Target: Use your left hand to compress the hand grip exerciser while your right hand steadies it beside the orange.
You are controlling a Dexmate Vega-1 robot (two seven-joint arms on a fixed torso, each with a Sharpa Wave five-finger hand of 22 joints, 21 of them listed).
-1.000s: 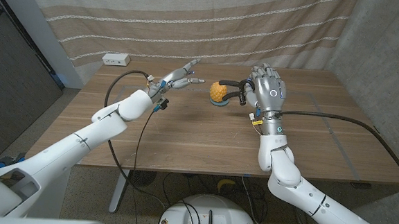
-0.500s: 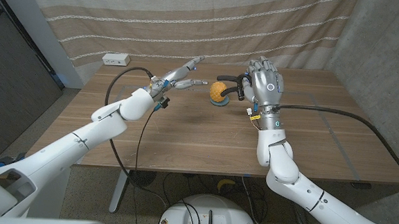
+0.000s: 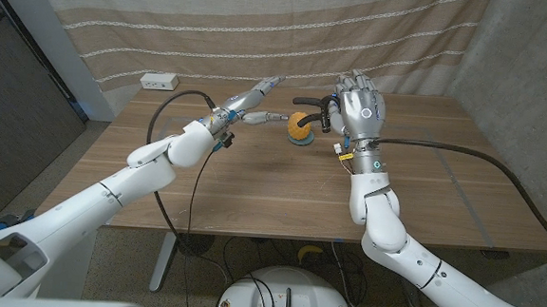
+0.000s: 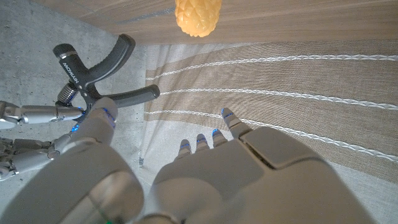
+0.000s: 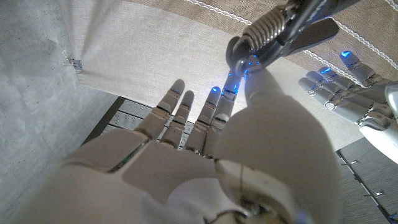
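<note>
Up near the centre top of the head frame, the right hand (image 3: 360,109) holds the hand grip exerciser (image 3: 316,109) raised above the worktop (image 3: 253,181), its black handles jutting toward picture left from the hand. The fingers stand upright, the back of the hand toward the camera. In the right wrist view the thumb (image 5: 273,112) presses against the spring coil (image 5: 266,28) where the two handles meet, while the other fingers of that hand reach out straight beside it.

Just left of the exerciser and slightly lower sits the orange (image 3: 300,127), resting on a small blue base on the worktop. In the left wrist view the orange (image 4: 198,17) shows at the frame's upper edge, and the exerciser (image 4: 93,71) hangs at the upper left with its handles spread in a V.

Left of the orange in the head frame, the left hand (image 3: 248,104) is open, fingers stretched out toward the exerciser, their tips near the orange and holding nothing. A white box (image 3: 159,82) lies at the worktop's far left corner, before the striped curtain (image 3: 262,29).
</note>
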